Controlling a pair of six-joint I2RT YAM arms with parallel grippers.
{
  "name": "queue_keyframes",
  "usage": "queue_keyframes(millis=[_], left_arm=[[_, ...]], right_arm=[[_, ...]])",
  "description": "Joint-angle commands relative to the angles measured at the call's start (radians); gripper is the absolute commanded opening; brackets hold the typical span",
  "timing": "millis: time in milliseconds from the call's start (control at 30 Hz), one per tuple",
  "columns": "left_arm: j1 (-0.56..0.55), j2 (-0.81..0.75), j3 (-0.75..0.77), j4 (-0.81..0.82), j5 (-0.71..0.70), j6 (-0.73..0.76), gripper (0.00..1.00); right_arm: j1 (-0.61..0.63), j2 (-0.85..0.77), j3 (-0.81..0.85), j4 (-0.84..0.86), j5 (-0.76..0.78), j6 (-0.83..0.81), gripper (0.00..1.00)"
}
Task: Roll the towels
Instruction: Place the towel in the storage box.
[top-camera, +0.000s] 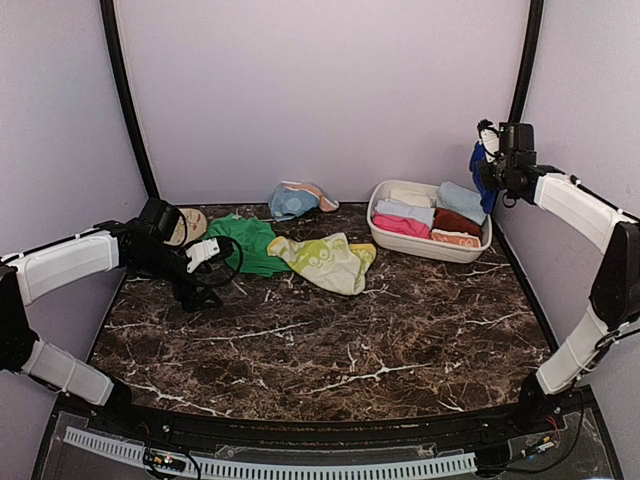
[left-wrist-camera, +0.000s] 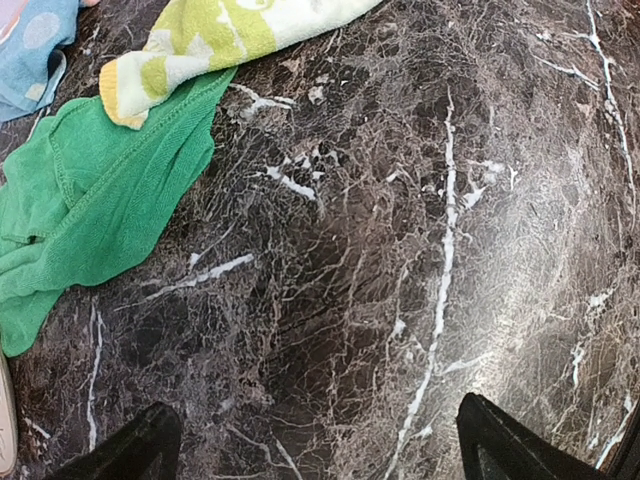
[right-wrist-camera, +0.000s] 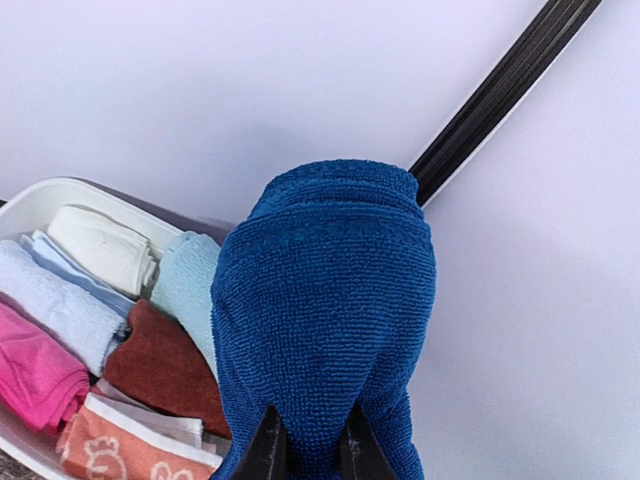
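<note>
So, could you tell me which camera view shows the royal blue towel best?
The right wrist view: the royal blue towel fills the middle of the frame, pinched in the right pincer. The top external view shows a small blue patch beside that pincer; the left wrist view misses it.

**A:** Fig. 1. What kind of place is shown?

**B:** A robot test cell in a laboratory, not a home. Plain pale walls (top-camera: 330, 90) close in the tabletop (top-camera: 330, 345) along its left, far and right edges. Black poles (top-camera: 125, 100) rise at both far corners.

**A:** What else marks it as such?

**B:** The left arm (top-camera: 60, 262) and right arm (top-camera: 585, 215) are based at the near corners. A slotted white strip (top-camera: 300, 467) and loose wires (top-camera: 545, 447) lie below the near edge (the marble pattern alone might suggest a kitchen). The only household things are cloths, a round beige thing and a white basin (top-camera: 385, 232) by the far edge.
</note>
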Motion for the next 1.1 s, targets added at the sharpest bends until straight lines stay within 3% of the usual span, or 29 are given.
queue_keyframes(millis=[0,300,433,633,867,967,1067], left_arm=[[0.014,0.012,0.004,-0.011,0.028,-0.018,0.99],[0.05,0.032,-0.012,-0.004,0.035,-0.016,0.99],[0.066,0.043,-0.012,-0.004,0.042,-0.019,0.99],[0.077,0.054,-0.011,-0.001,0.047,-0.029,0.99],[0.084,0.08,-0.011,0.0,0.044,-0.031,0.99],[0.092,0.092,-0.011,-0.001,0.047,-0.034,0.99],[0.099,0.099,-0.014,0.001,0.049,-0.035,0.99]], right_arm=[[0.024,0.07,-0.035,0.18,0.126,-0.138,0.0],[0.078,0.177,-0.12,0.453,0.22,-0.493,0.0],[0.083,0.172,-0.146,0.528,0.141,-0.54,0.0],[0.086,0.202,-0.239,0.768,0.107,-0.759,0.0],[0.083,0.353,-0.197,1.06,0.219,-0.975,0.0],[0.076,0.388,-0.146,1.007,0.221,-0.942,0.0],[0.082,0.396,-0.202,0.969,0.155,-0.947,0.0]])
